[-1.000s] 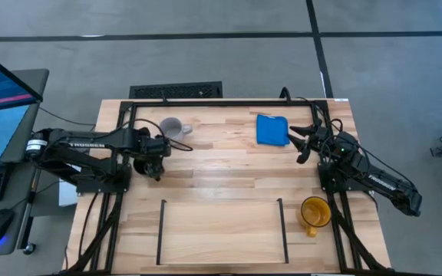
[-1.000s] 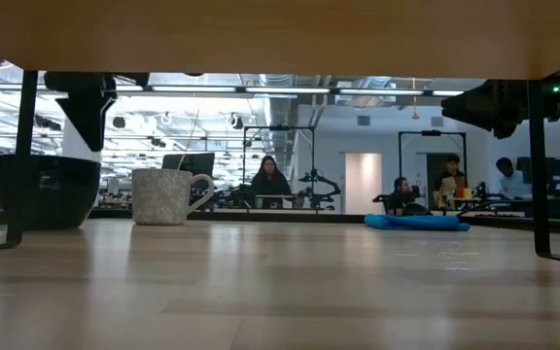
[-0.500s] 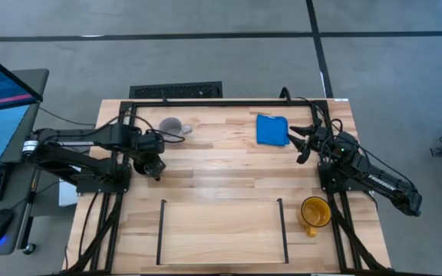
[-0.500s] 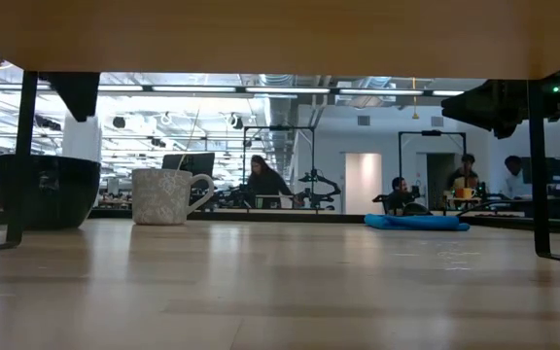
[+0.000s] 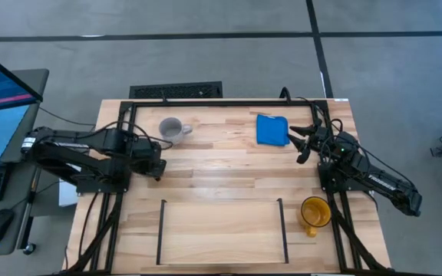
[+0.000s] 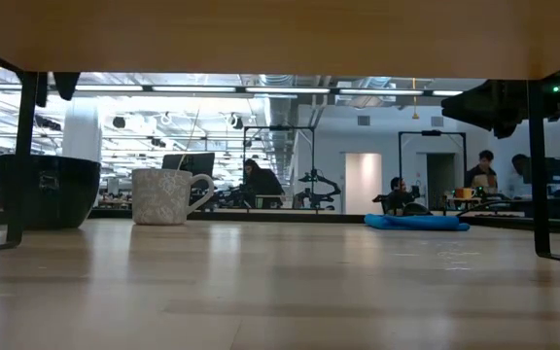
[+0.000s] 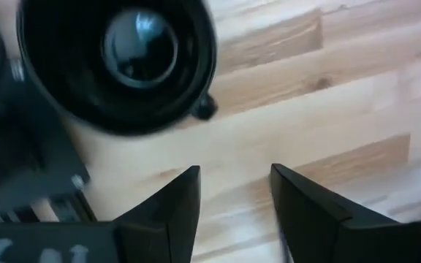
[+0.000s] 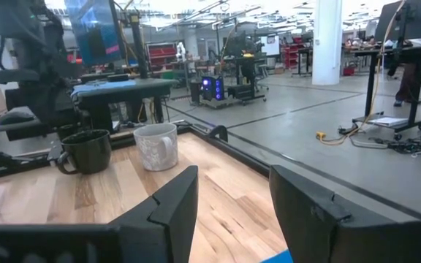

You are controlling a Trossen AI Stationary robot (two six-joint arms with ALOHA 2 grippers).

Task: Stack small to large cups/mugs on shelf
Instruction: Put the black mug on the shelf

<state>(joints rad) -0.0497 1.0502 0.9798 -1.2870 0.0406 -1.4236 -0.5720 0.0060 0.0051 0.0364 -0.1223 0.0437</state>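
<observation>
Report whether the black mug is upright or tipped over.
Upright. The black mug stands on its base on the table, and the left wrist view looks straight down into its open mouth.

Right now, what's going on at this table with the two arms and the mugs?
Nothing is held yet. The left tool hangs open beside the black mug, which stands near the table's left edge. The pale mug stands close by at the back, well to the left of a blue cloth. The yellow mug sits just outside the shelf, which holds no mugs. The right tool waits open near the cloth.
</observation>
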